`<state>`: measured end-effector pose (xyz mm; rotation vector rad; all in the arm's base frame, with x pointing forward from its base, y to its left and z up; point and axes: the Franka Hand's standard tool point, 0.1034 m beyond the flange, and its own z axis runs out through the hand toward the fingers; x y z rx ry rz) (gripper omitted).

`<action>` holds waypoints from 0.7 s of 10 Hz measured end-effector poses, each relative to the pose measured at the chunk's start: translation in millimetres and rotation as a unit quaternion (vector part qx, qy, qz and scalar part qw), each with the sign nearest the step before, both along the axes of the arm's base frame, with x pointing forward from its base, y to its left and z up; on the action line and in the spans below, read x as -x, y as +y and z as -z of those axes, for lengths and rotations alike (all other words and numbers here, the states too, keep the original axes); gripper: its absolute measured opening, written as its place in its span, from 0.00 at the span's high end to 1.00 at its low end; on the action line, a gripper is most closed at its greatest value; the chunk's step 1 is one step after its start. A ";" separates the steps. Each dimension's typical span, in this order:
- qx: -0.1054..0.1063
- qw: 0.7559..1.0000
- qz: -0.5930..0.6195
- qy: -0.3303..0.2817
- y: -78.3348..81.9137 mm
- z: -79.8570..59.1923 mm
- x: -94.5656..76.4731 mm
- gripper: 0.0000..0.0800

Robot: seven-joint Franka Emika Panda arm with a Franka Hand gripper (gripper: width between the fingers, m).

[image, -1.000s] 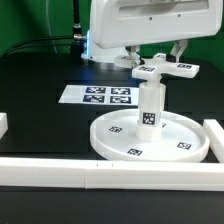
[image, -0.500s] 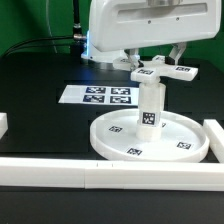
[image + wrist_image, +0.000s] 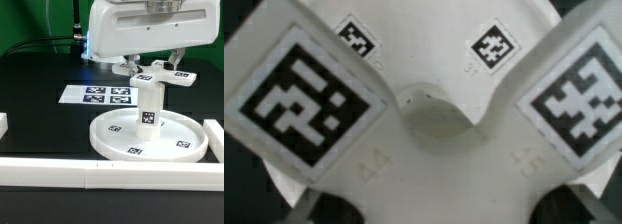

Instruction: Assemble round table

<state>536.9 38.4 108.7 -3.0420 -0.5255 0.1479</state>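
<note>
Gripper (image 3: 154,65) low over cross foot (image 3: 158,76), straddling it; it grips. Disc (image 3: 108,141) rim close to front bar (image 3: 60,170) and side bar (image 3: 214,135); tabletop (image 3: 35,110) open toward exterior view's left. Post (image 3: 150,103) upright in disc hub, cross foot on top.

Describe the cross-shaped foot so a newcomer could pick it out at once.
Find the large white disc on the black table. A short post stands upright at its centre; the cross-shaped foot sits at the post's top, under the hand. Only it has flat arms spreading sideways.
</note>
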 end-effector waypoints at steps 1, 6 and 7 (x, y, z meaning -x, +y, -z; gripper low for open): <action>0.000 1.000 0.000 -0.001 -0.2 0.1 -0.4 0.44; 0.000 1.000 0.000 -0.006 -0.3 -0.1 -2.3 0.44; 0.000 1.000 0.000 -0.006 -0.3 -0.1 -2.3 0.44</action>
